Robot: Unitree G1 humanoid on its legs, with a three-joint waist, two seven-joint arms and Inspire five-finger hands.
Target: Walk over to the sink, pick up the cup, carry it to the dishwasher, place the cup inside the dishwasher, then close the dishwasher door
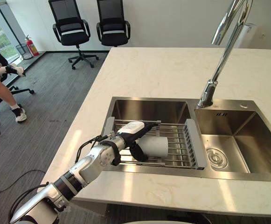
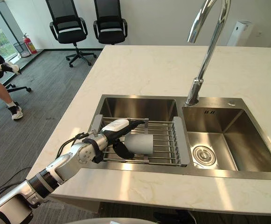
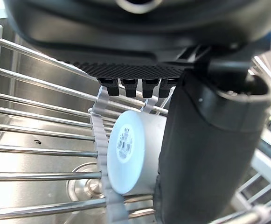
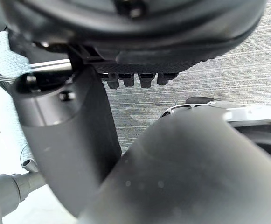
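**Item:** pale grey cylindrical cup [image 1: 157,146], lying on its side on the steel wire rack [image 1: 175,140] that spans the left stainless sink basin [image 1: 149,111].
**Hold:** left hand [image 1: 131,134] has fingers over the cup's top and its dark thumb curled round the near side, still open around it. The cup is not yet lifted.
**Handling:** the hand likely needs closing. A straight lift would clear the rack's bars and the tall chrome tap [image 1: 224,56].
**Right basin** [image 1: 247,140]**:** shows a round drain [image 1: 216,156].
**Surround:** cream marble desk [image 1: 163,70].
**Right hand** [image 4: 65,154]**:** relaxed, holding nothing.

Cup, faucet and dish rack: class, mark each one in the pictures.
cup [image 1: 156,146]: left eye view, its white side wall.
faucet [image 1: 222,56]: left eye view, its rising neck.
dish rack [image 1: 196,145]: left eye view, its grey end piece.
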